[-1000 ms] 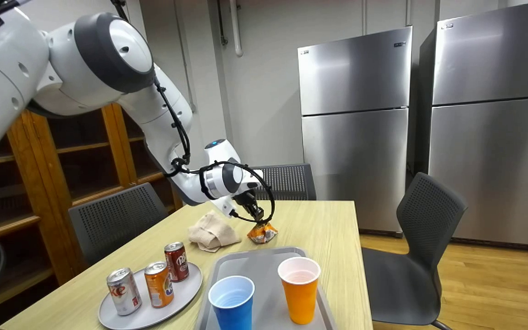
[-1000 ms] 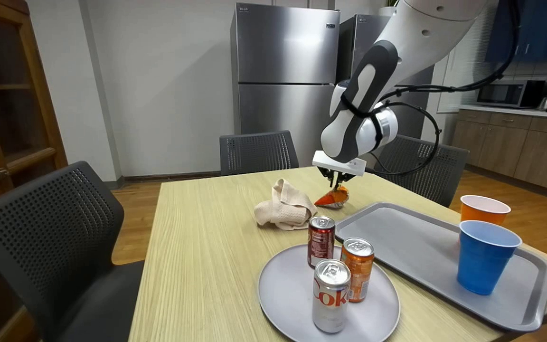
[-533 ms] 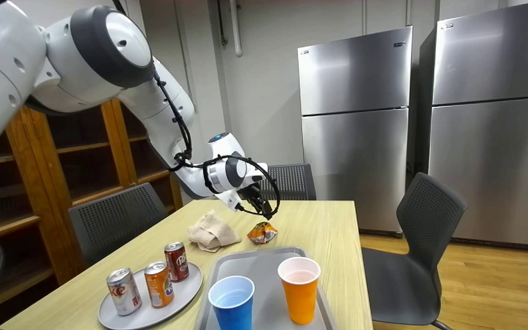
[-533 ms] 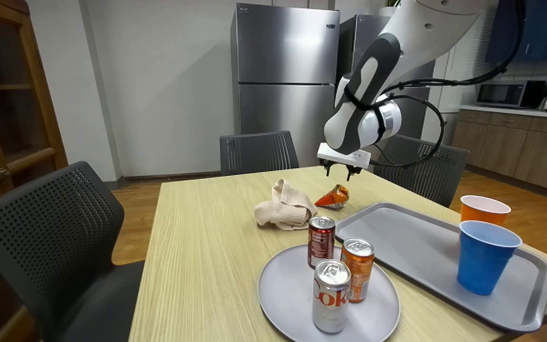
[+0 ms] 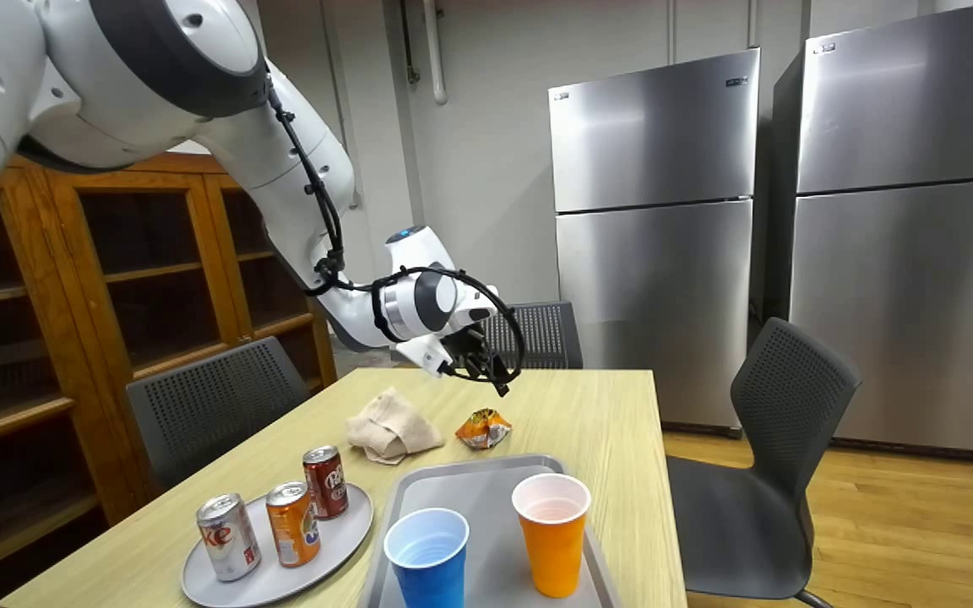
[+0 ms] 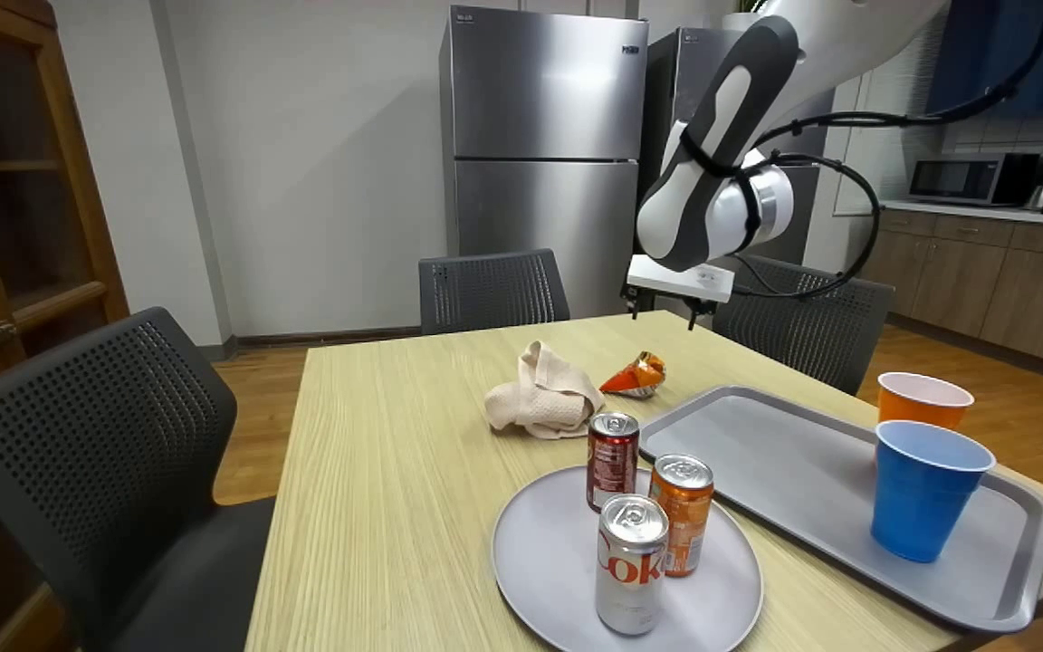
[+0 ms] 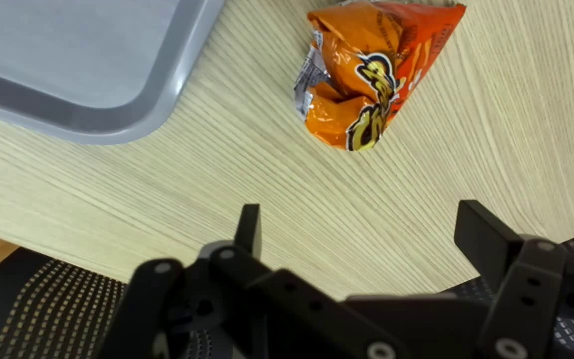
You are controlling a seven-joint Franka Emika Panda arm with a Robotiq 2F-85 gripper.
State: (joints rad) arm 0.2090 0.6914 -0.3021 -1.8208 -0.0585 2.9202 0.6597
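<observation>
My gripper stands open in the wrist view, its fingers wide apart and only bare table seen between them. Ahead of it on the table lies a crumpled orange-and-red snack bag, its pointed red end toward the upper right. The same bag shows in both exterior views, resting on the wood beneath and in front of the raised gripper, apart from it. A beige cloth lies bunched close beside the bag.
A grey tray holds a blue cup and an orange cup. On a round grey plate stand a silver can, an orange can and a dark red can. Chairs surround the table.
One second ago the gripper was closed on the bag's top. It has opened, then risen and drawn back from the bag. The bag, cloth, cans and cups have stayed put.
</observation>
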